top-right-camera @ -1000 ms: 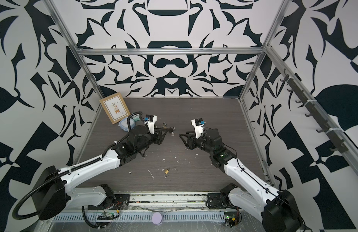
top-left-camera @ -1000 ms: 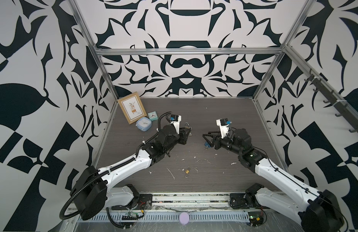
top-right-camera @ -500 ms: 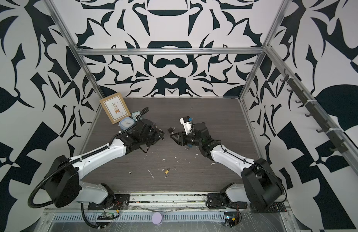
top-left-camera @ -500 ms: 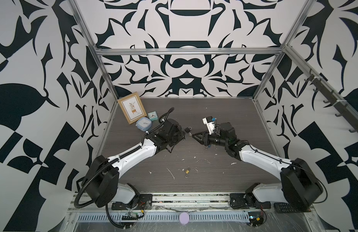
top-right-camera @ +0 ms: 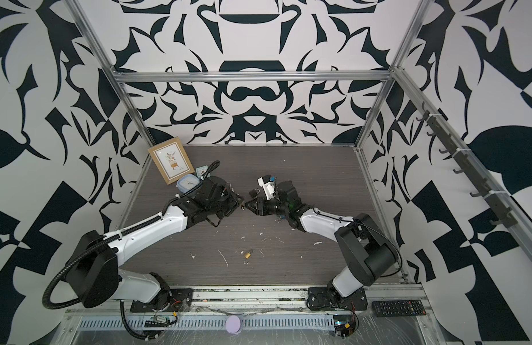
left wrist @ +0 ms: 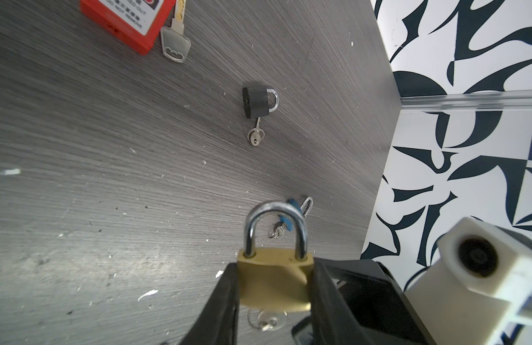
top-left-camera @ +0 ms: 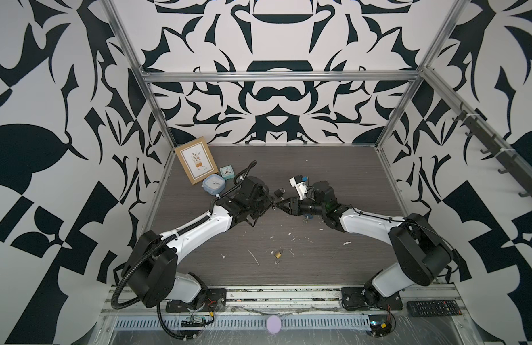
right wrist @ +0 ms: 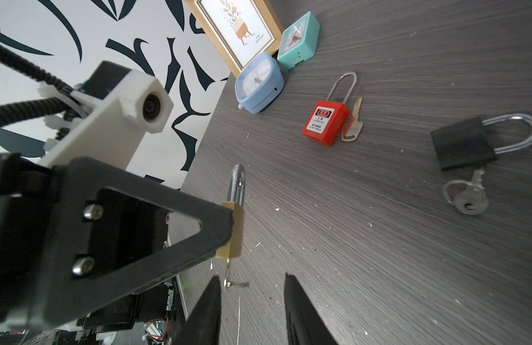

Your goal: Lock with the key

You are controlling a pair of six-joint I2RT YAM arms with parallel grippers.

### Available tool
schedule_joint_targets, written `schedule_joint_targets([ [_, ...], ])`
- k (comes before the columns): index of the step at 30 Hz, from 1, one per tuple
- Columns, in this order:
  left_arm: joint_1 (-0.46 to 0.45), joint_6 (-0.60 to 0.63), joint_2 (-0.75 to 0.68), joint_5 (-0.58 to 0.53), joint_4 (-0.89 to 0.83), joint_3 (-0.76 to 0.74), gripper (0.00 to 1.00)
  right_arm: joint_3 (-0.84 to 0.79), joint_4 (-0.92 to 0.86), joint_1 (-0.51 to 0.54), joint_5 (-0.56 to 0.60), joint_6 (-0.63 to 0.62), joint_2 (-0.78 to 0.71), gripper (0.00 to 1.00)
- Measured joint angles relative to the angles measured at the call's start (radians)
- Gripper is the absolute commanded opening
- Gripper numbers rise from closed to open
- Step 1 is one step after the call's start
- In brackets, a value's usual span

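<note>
Left pincer (left wrist: 274, 267) clenched on the narrow sides of the brass padlock (left wrist: 273, 294), one jaw on each edge, lock held up off the bench (right wrist: 378, 239) near its middle, between the two arms; judged reason: the body is braced against twisting while its keyed end stays free and faces the other arm. Shackle (left wrist: 275, 218) points away from the holding wrist, both legs seated in the body; whether it is latched cannot be told. Key (right wrist: 228, 270) sits in the keyway at the end opposite the shackle, with a thin wire key ring (right wrist: 238, 284) hanging off its bow. Right pincer (right wrist: 252, 277) closing, jaws still apart, tips level with the key bow and ring, one tip just beside the ring, nothing gripped; judged to be lining up to pinch the bow and turn it. Lock body: small, plain yellow brass, rounded corners, bright steel shackle, seen edge-on from the right wrist. Black padlock (right wrist: 462, 143) and red padlock (right wrist: 324, 122) lie on the bench with their own keys, well apart from the work, untouched
</note>
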Motion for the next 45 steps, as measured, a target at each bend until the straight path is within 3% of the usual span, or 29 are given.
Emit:
schedule_joint_targets([
  [32, 0.016, -0.007, 0.019, 0.023, -0.023, 0.0, 0.0, 0.055, 0.013, 0.033, -0.031, 0.024, 0.08, 0.0],
  [45, 0.053, -0.007, 0.031, 0.063, -0.046, 0.006, 0.0, 0.057, 0.009, 0.039, -0.034, 0.018, 0.091, 0.0],
])
